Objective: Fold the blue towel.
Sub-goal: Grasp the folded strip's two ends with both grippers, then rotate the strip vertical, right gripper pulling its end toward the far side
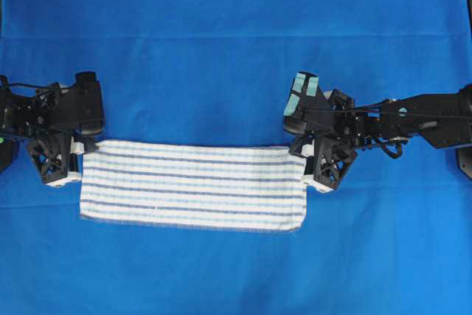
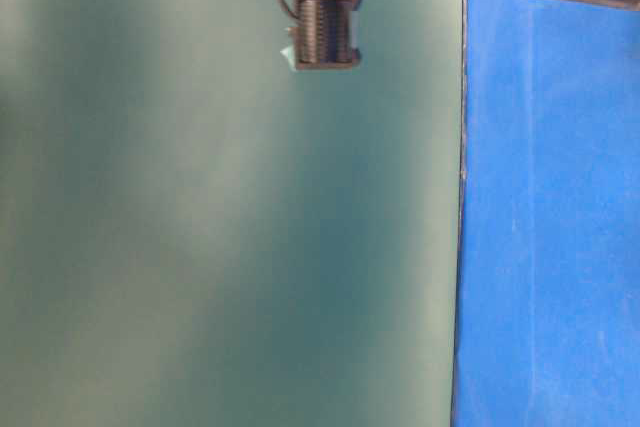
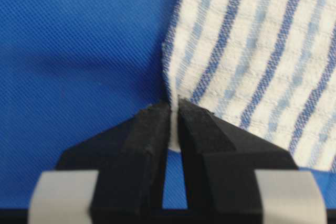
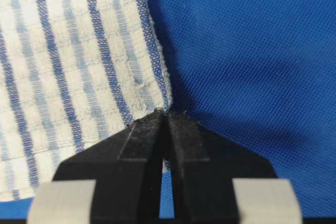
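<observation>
Towel: you see the blue-striped white towel (image 1: 193, 185) lying flat as a long strip, apparently already folded once, on the blue table covering (image 1: 236, 42).
Left gripper (image 3: 174, 111): pinched tight on the towel's upper left corner.
Right gripper (image 4: 166, 114): clamped on the upper right corner.
Remaining: a further fold, probably.

overhead: straight down, far | table-level: low, sideways | wrists: close, down (share towel (image 1: 193, 186) corners)

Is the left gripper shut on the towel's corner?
Yes: the left gripper pinches the blue-striped white towel at its corner, cloth showing between its closed fingertips.
</observation>
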Controlling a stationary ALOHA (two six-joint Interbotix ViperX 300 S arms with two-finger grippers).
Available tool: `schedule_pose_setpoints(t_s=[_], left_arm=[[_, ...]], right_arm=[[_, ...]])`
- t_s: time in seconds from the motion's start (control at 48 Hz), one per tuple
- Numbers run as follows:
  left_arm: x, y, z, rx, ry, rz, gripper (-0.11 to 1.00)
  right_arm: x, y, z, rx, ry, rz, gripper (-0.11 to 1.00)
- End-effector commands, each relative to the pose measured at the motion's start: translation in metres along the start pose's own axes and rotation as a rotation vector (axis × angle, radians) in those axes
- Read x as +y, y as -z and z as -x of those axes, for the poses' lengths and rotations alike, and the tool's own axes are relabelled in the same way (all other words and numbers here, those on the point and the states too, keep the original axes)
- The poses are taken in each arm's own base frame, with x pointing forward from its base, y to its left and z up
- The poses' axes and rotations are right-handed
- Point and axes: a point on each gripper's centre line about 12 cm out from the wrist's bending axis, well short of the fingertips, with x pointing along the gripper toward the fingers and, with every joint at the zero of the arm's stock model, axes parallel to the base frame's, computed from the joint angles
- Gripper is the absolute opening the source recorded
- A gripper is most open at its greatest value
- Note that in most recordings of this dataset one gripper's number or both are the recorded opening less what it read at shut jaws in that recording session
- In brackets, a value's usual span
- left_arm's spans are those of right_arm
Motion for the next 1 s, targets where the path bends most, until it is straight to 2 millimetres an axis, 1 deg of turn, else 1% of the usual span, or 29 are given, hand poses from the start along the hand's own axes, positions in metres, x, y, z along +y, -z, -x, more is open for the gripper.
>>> schedule_pose_setpoints(t_s=[0.0, 0.063, 0.188, 0.292, 0.313, 0.438, 0.5, 0.584, 0.646, 0.771, 0.834, 0.897, 0.98], left_arm=[[-0.003, -0.011, 0.009, -0.036, 0.009, -0.008, 0.02], [-0.006, -0.019, 0.020, -0.056, 0.015, -0.007, 0.02], [-0.010, -0.034, 0.050, -0.121, 0.033, -0.004, 0.02], [-0.010, -0.036, 0.074, -0.193, 0.051, -0.003, 0.02], [-0.010, -0.036, 0.076, -0.199, 0.053, -0.002, 0.02], [-0.011, -0.038, 0.105, -0.325, 0.085, 0.004, 0.02], [-0.011, -0.036, 0.113, -0.377, 0.098, 0.004, 0.02], [-0.010, -0.034, 0.119, -0.422, 0.109, 0.005, 0.02], [-0.010, -0.033, 0.118, -0.425, 0.110, 0.005, 0.02], [-0.010, -0.036, 0.114, -0.423, 0.109, 0.007, 0.02], [-0.011, -0.039, 0.111, -0.432, 0.111, 0.008, 0.02], [-0.013, -0.045, 0.109, -0.458, 0.117, 0.009, 0.02], [-0.015, -0.053, 0.105, -0.483, 0.123, 0.009, 0.02]], right_arm=[[0.005, -0.015, 0.015, -0.055, -0.019, 0.003, 0.02], [0.006, -0.019, 0.024, -0.063, -0.020, 0.003, 0.02], [0.010, -0.030, 0.050, -0.094, -0.028, 0.002, 0.02], [0.012, -0.038, 0.072, -0.126, -0.037, 0.002, 0.02], [0.013, -0.040, 0.076, -0.135, -0.039, 0.003, 0.02], [0.015, -0.047, 0.103, -0.184, -0.056, 0.004, 0.02], [0.016, -0.050, 0.114, -0.213, -0.065, 0.006, 0.02], [0.016, -0.051, 0.122, -0.237, -0.071, 0.013, 0.02], [0.015, -0.050, 0.123, -0.242, -0.064, 0.030, 0.02], [0.010, -0.058, 0.121, -0.274, -0.045, 0.048, 0.02], [0.003, -0.065, 0.120, -0.294, -0.028, 0.044, 0.02], [-0.008, -0.072, 0.118, -0.302, 0.001, 0.030, 0.02], [-0.027, -0.083, 0.116, -0.316, 0.052, 0.002, 0.02]])
